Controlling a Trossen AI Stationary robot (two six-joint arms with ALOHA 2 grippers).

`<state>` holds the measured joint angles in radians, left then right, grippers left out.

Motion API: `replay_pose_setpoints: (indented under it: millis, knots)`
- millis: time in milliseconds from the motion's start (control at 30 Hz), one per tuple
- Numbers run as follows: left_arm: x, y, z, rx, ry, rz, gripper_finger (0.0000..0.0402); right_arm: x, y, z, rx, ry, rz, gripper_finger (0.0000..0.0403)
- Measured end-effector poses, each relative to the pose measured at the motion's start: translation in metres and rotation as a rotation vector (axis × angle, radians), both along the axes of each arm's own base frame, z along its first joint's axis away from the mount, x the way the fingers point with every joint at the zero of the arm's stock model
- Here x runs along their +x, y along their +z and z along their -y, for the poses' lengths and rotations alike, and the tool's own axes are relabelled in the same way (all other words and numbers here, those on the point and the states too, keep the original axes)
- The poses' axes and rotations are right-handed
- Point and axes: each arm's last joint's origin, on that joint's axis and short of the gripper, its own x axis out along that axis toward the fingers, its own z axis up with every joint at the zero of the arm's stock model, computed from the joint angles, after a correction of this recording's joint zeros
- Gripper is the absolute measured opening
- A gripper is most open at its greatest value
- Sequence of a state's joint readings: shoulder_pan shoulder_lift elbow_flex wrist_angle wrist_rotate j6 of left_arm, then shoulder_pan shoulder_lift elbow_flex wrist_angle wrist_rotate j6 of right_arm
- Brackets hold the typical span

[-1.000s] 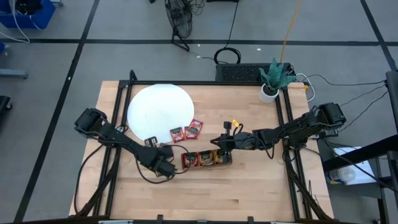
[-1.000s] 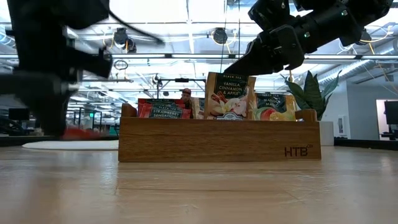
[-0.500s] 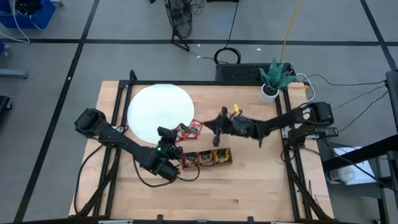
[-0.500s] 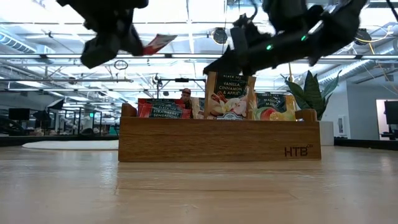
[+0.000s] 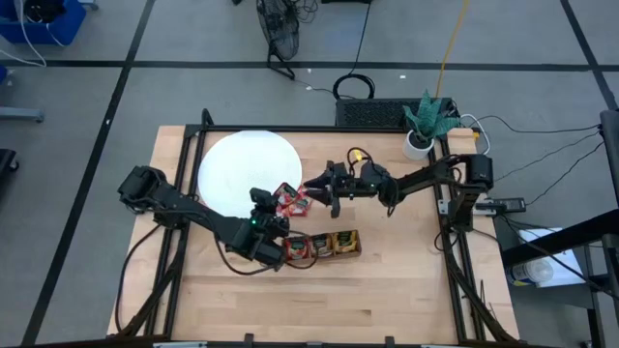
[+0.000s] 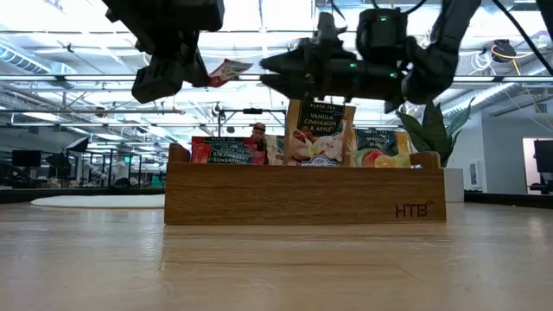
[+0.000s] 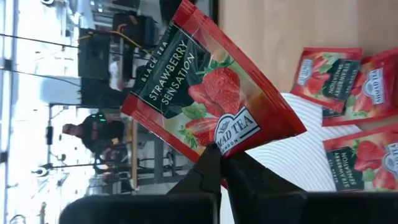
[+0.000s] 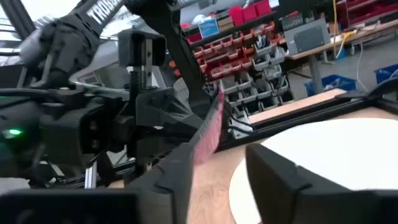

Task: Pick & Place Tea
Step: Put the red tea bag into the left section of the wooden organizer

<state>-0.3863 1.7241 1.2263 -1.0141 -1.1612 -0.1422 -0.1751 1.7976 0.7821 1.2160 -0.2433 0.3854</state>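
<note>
Left gripper (image 7: 219,163) raised above counter (image 5: 387,280), beside left end of wooden tray (image 6: 304,193), fingers (image 7: 205,171) pinched tight on corner of red strawberry sachet (image 7: 208,109). Same sachet seen edge-on and tilted in low view, up in the air, clear of tray. Right gripper (image 5: 319,186) hovering near right edge of white disc (image 5: 247,169), above loose red sachets (image 5: 288,200) lying flat on counter just beside disc; fingers (image 8: 180,177) parted with a clear gap, nothing between them. Left gripper's sachet visible straight ahead of right gripper in right wrist view, not touched by it.

Tray sitting in front of disc, three compartments: red strawberry packs (image 6: 226,150) at left end, vanilla cinnamon apple pack (image 6: 318,131) upright in middle and tallest, mango packs (image 6: 380,147) at right end. More red sachets on counter seen in left wrist view, at least one overlapping disc edge. Potted plant (image 5: 426,121) at far right corner of counter.
</note>
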Motion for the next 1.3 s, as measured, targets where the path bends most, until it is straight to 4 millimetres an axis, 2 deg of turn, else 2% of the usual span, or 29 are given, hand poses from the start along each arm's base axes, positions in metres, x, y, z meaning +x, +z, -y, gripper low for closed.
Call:
replay_pose_setpoints:
  millis: [167, 367, 600, 767, 800, 967, 1100, 1300]
  knots:
    - [0.006, -0.001, -0.005, -0.031, -0.005, -0.015, 0.0007, 0.016, 0.0, -0.003, 0.002, 0.05, -0.009, 0.0178]
    - [0.008, -0.001, -0.008, -0.059, 0.002, -0.013, 0.0012, 0.019, 0.002, -0.004, 0.019, 0.068, -0.007, 0.0178]
    - [0.013, 0.0, -0.006, -0.055, -0.03, -0.013, 0.0014, 0.019, -0.004, -0.004, 0.028, 0.067, -0.069, 0.0115]
    - [0.014, -0.001, -0.005, -0.081, -0.036, -0.003, 0.0007, 0.019, -0.003, -0.004, -0.031, 0.061, -0.055, 0.002]
    - [0.014, -0.001, -0.005, -0.089, -0.034, 0.002, 0.001, 0.019, -0.003, -0.005, -0.048, 0.061, -0.053, 0.0011]
    - [0.016, -0.002, -0.003, -0.219, -0.005, 0.072, 0.0054, 0.02, -0.004, -0.012, -0.111, 0.056, -0.05, 0.0001]
    - [0.01, 0.004, 0.004, -0.304, -0.017, 0.106, 0.0082, 0.019, 0.006, -0.025, -0.198, 0.064, -0.008, 0.0]
    - [-0.01, 0.015, 0.013, -0.343, -0.084, 0.185, 0.0089, 0.012, 0.021, -0.06, -0.384, 0.143, -0.068, 0.0]
